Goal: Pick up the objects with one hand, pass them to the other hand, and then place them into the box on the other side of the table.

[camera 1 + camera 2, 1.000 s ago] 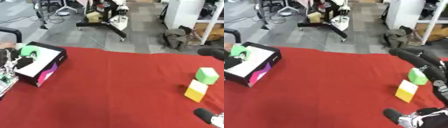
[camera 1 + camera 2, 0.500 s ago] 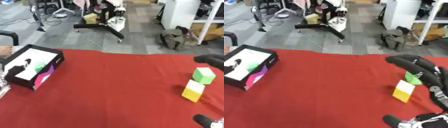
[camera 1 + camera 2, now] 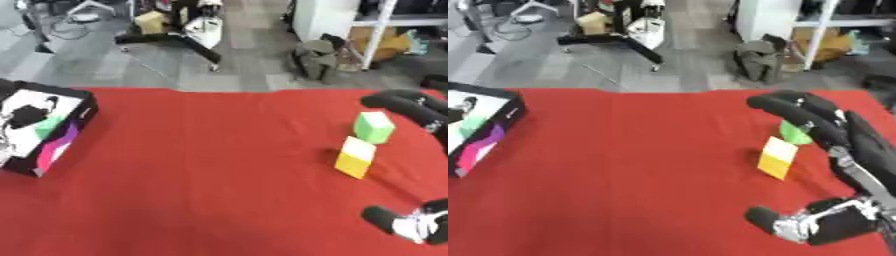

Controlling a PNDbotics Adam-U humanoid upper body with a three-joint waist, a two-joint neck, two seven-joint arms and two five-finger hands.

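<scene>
Seen from the left eye, the red cloth-covered worktop [image 3: 201, 170] carries a green cube-like block [image 3: 374, 127] at the right, and just in front of it a yellow and cream cube-like block [image 3: 354, 157]. Both blocks lie on the cloth, with nothing holding them. At the left edge sits an open box with black, white, magenta and purple sides [image 3: 42, 132]; a green block [image 3: 48, 126] lies inside. Lettering on the box cannot be read

From the right eye, the black right hand [image 3: 820, 122] reaches in from the right, its straight fingers [image 3: 776, 107] spread wide above and partly in front of the green block, holding nothing. Its thumb shows low at the right. The left hand shows at the left edge of the left eye's view
</scene>
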